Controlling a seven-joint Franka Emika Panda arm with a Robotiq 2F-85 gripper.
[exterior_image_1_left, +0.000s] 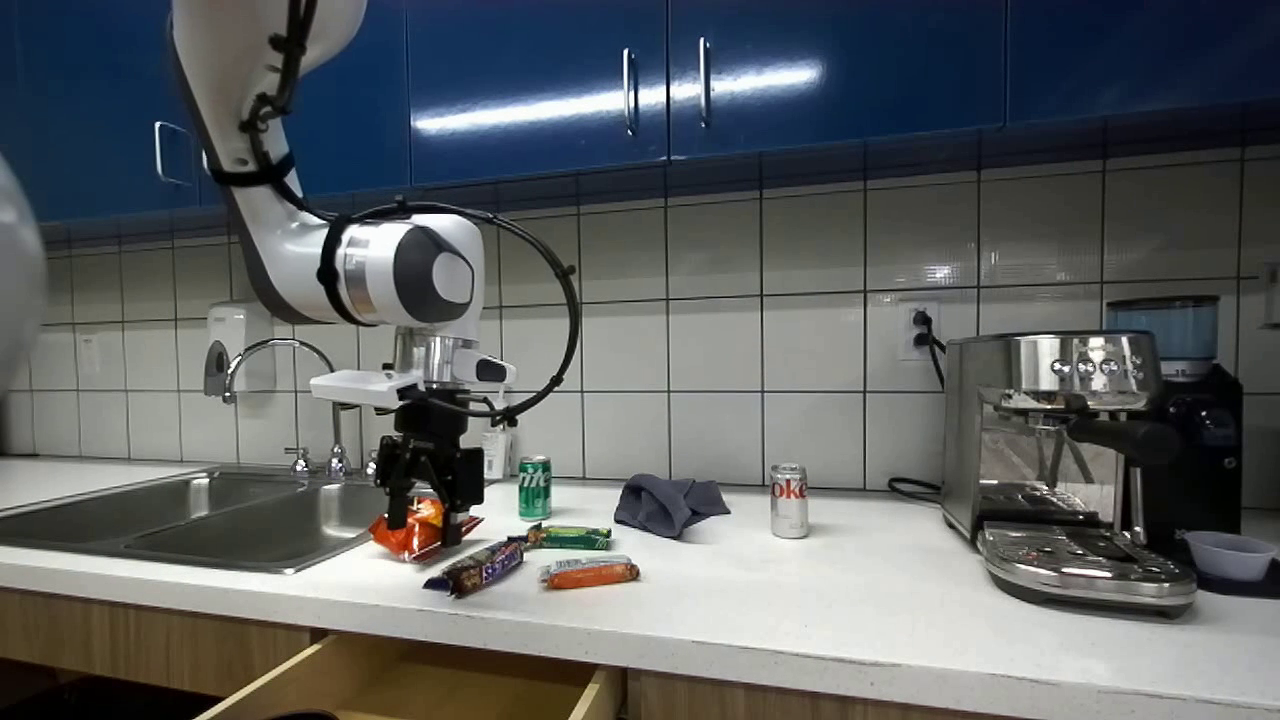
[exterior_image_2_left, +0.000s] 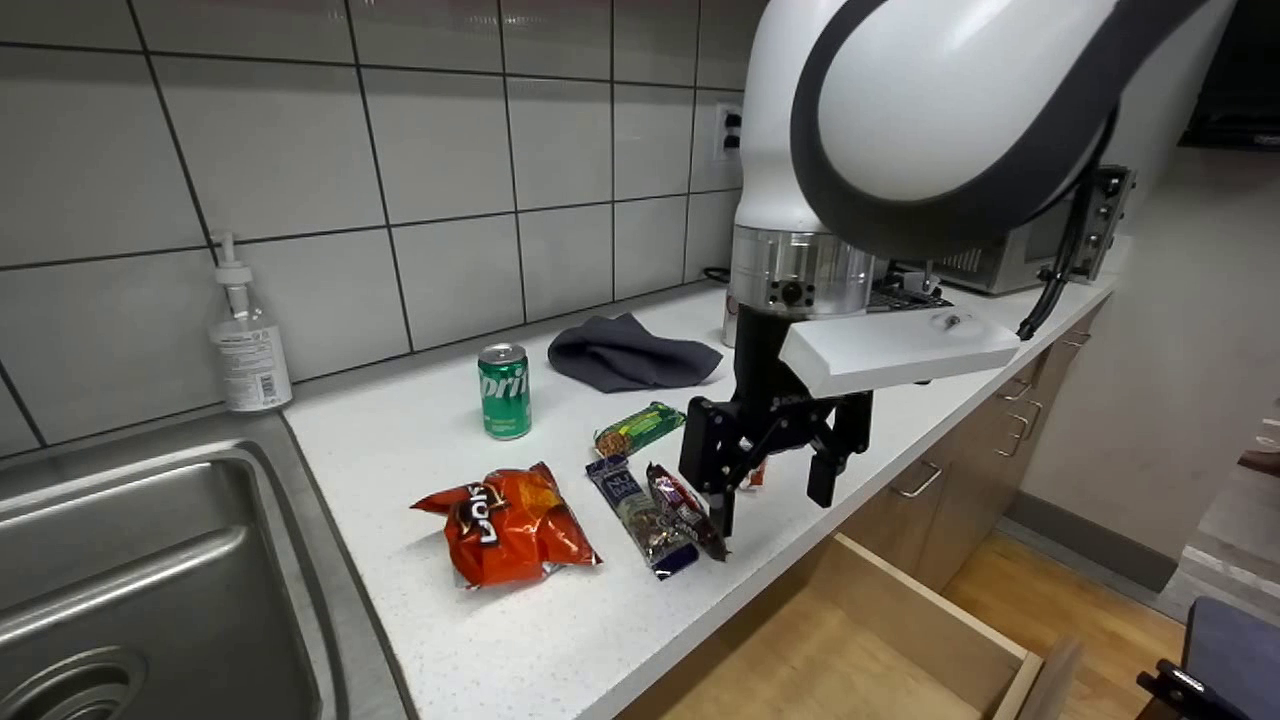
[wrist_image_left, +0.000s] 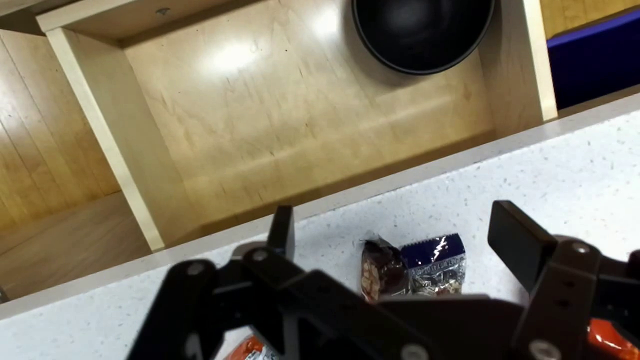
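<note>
Speckled white countertop (exterior_image_1_left: 850, 610) stretches across our kitchen, and nearest to us, below its front edge, the drawer (wrist_image_left: 300, 115) stands pulled out, a black bowl (wrist_image_left: 425, 50) sitting on its floor off towards one side. Up on top we go! Our gripper (exterior_image_2_left: 771, 497) points down over the countertop, fingers spread well apart and nothing pinched between them; that gap, we notice, is wide enough to frame two bar ends in the wrist view. Just beside it lie those two, the dark red-brown bar (exterior_image_2_left: 685, 512) and the blue-ended nut bar (exterior_image_2_left: 640, 515), side by side, flat on the countertop, we reckon, because bars this slim hardly stand. Does a fingertip brush the darker one? No, the fingers are well above it. An orange-and-silver bar (exterior_image_1_left: 590, 573) lies near as well, then comes the orange chip bag (exterior_image_2_left: 520, 530) by the sink (exterior_image_2_left: 325, 570), puffed up by trapped air, we'd guess. Beyond, the green-wrapped bar (exterior_image_2_left: 640, 428) lies flat, the green can (exterior_image_2_left: 505, 395) stands steady on its base, and the gray cloth (exterior_image_2_left: 630, 355) bunches in soft folds, with nothing stiff inside, it seems, to hold it out. Farther along, a silver can (exterior_image_1_left: 789, 505) stands upright too, and there sits the coffee machine (exterior_image_1_left: 1030, 455), placed where it is, presumably, for the outlet (exterior_image_1_left: 920, 332) on the tiled wall (exterior_image_1_left: 715, 345) behind
</note>
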